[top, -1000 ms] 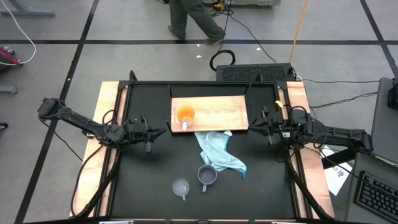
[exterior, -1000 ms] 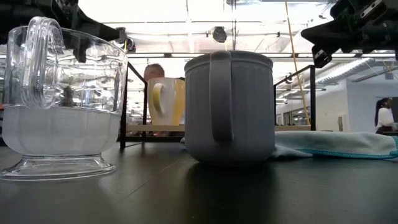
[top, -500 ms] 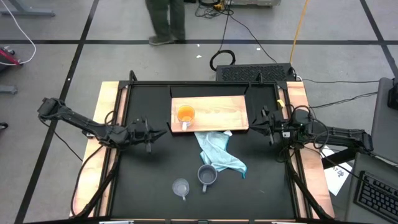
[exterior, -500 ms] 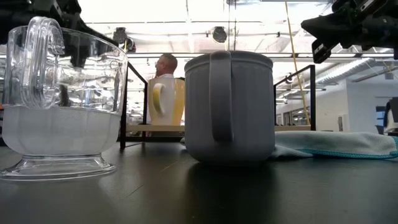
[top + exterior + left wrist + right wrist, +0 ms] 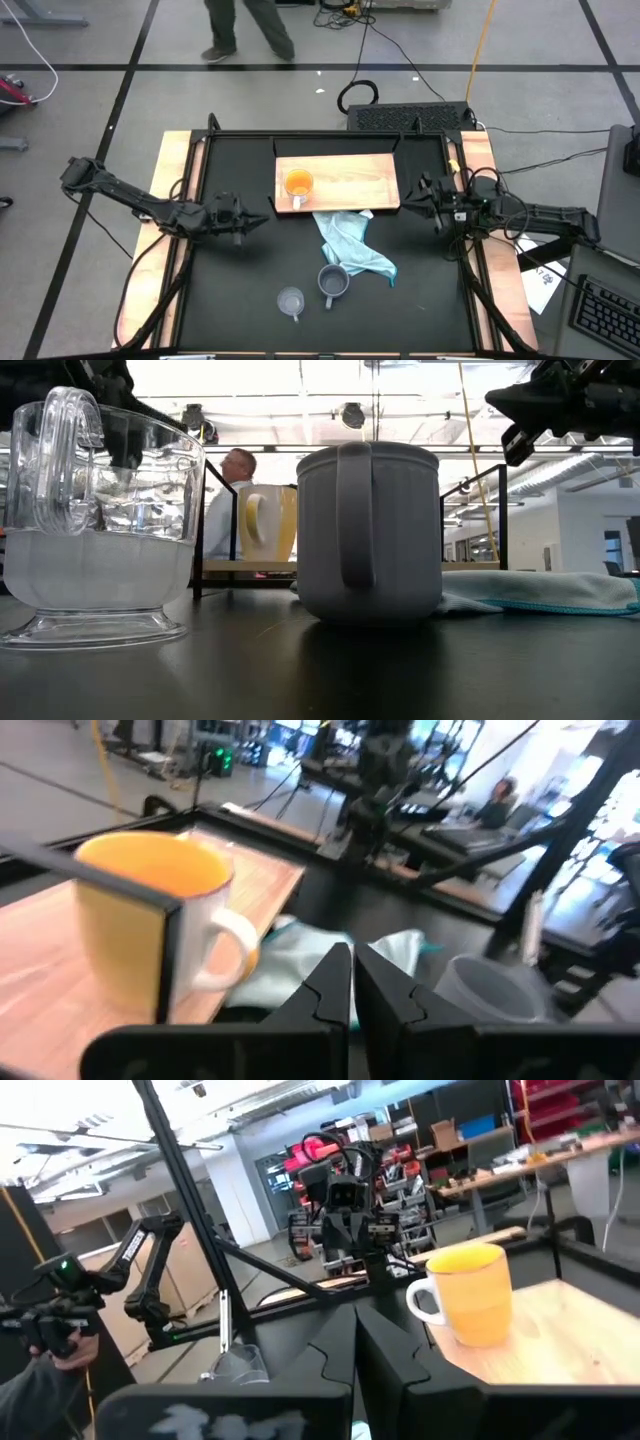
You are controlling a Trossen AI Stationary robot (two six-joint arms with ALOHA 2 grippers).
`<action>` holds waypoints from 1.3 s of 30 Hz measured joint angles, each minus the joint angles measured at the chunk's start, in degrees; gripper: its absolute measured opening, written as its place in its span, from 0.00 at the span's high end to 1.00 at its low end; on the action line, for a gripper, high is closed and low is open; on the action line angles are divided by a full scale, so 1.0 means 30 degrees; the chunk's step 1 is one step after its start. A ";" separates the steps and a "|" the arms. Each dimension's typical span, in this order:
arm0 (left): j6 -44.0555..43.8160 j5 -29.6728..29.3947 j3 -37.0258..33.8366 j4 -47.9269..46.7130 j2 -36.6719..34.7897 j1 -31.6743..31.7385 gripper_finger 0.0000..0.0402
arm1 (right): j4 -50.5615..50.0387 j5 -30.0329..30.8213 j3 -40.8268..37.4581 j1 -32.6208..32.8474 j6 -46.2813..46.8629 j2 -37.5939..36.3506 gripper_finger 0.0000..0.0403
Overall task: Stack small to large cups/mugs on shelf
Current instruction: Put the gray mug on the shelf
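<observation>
High view: orange mug (image 5: 298, 183) sits on the shelf (image 5: 372, 182); both grippers are closed and empty. Open your left gripper (image 5: 255, 218) before approaching the grey-blue mug (image 5: 332, 281).

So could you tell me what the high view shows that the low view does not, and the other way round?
Only the high view shows both arms whole: the left gripper left of the shelf, the right gripper to its right, neither holding anything. Only the low view shows the room behind, with a person's torso. Both share the orange mug on the shelf, plus the grey-blue mug, clear glass cup and light blue cloth on the table.
</observation>
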 joint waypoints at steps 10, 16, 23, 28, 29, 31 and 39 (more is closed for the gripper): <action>0.1393 0.0764 0.0007 0.2147 0.0000 0.0000 0.96 | 0.1095 -0.0007 -0.0003 0.0832 -0.0801 0.0114 1.00; 0.2785 0.0800 0.0007 0.3615 0.0000 0.0000 0.96 | 0.2117 -0.0007 -0.0003 0.1173 -0.0588 0.0152 1.00; 0.4450 0.1265 0.0007 0.4399 0.0001 0.0000 0.96 | 0.2206 -0.0015 -0.0003 0.1744 -0.0961 0.0240 1.00; 0.4922 0.2292 0.0007 0.2971 0.0000 -0.0004 0.96 | 0.1897 -0.0013 -0.0003 0.1811 -0.2250 0.0257 1.00; 0.5227 0.2396 0.0007 0.2633 0.0000 -0.0004 0.96 | 0.1644 -0.0007 -0.0003 0.1811 -0.2786 0.0281 1.00; 0.5875 0.2446 0.0007 0.2009 0.0000 0.0000 0.96 | 0.1141 0.0000 -0.0003 0.1811 -0.3980 0.0419 1.00; 0.7120 0.2454 0.0007 -0.0086 0.0007 -0.0003 0.96 | 0.0392 0.0051 -0.0003 0.1811 -0.5733 0.1731 1.00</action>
